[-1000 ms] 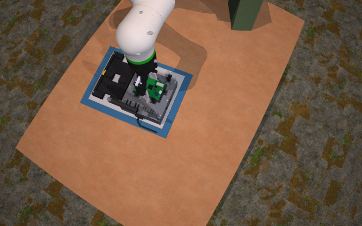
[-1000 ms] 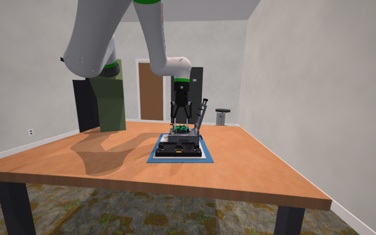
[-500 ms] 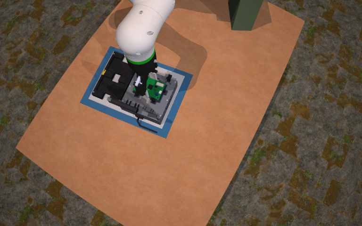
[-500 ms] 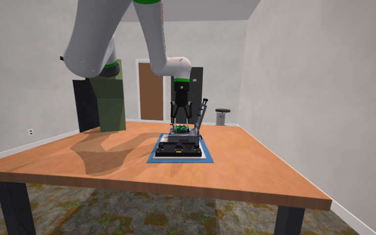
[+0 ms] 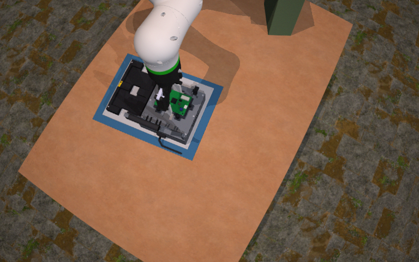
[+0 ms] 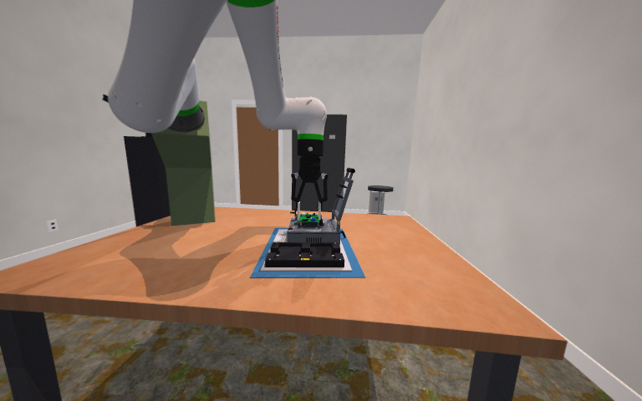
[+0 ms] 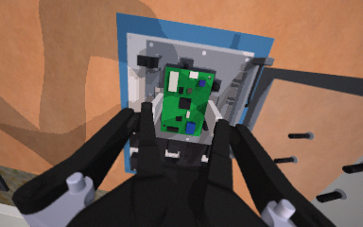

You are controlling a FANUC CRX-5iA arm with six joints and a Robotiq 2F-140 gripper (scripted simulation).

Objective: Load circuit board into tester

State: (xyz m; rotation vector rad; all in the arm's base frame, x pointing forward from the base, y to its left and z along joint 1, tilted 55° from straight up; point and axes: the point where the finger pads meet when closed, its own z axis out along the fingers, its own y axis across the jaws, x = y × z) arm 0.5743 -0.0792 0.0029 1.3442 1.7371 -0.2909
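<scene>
The green circuit board (image 7: 185, 100) is between my gripper's (image 7: 184, 110) two finger pads, which sit at the middle of its long edges; the gripper is shut on it. The board is face up, low over the plate of the grey tester (image 5: 179, 112), and shows in the side view (image 6: 309, 218). Its end with the white connector (image 7: 172, 81) points to the plate's far end, near a single black post (image 7: 188, 61) and the latch hook (image 7: 147, 61). I cannot tell whether the pins go through its holes. The tester's lid (image 6: 343, 194) stands open, tilted back on its hinge.
The black tray (image 5: 131, 92) lies beside the tester on a blue mat (image 5: 197, 145), and its pockets look empty. The lid's handle (image 5: 169, 147) sticks out over the mat. A green block (image 5: 282, 15) stands at the table's far edge.
</scene>
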